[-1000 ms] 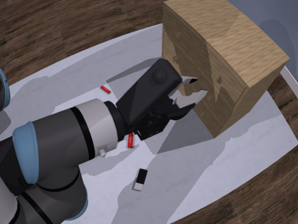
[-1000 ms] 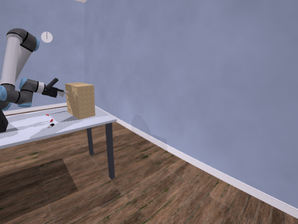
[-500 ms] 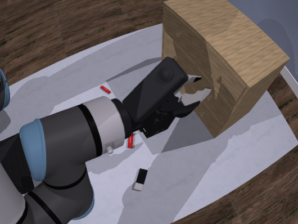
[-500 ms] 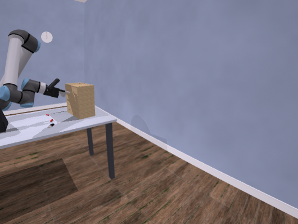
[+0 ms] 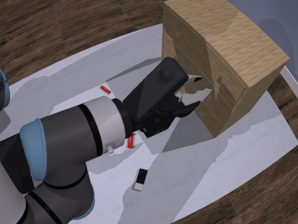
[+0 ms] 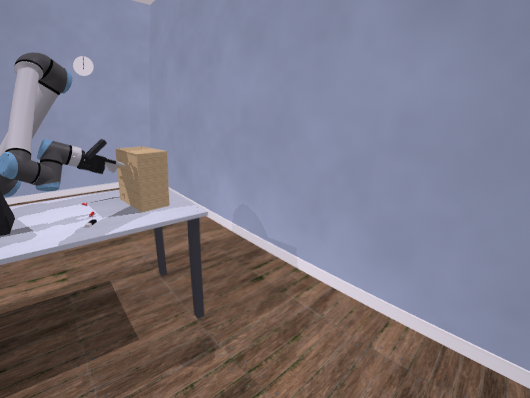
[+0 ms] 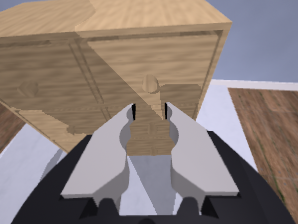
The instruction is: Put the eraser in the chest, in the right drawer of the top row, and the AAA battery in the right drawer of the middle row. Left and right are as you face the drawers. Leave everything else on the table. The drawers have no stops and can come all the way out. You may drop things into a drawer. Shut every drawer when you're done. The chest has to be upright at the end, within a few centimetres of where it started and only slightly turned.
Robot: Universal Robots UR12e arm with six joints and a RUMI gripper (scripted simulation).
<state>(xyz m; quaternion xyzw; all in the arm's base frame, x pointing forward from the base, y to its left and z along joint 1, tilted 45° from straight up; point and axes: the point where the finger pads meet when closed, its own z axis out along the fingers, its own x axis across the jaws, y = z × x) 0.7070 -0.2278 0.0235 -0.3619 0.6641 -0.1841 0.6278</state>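
We see even, bright light; jagged soft shadows cross the desk [image 5: 247, 146]; top view bends at edges.

Arm outstretched, tool [image 7: 149, 111] level, jaws slightly parted.

Top looks down closely, exterior stands far off, wrist faces the chest [image 7: 150, 45].

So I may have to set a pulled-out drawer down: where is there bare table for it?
Bare table lies right of the eraser, toward the near edge. Crowded: by the two red items under the arm, and between gripper and chest.
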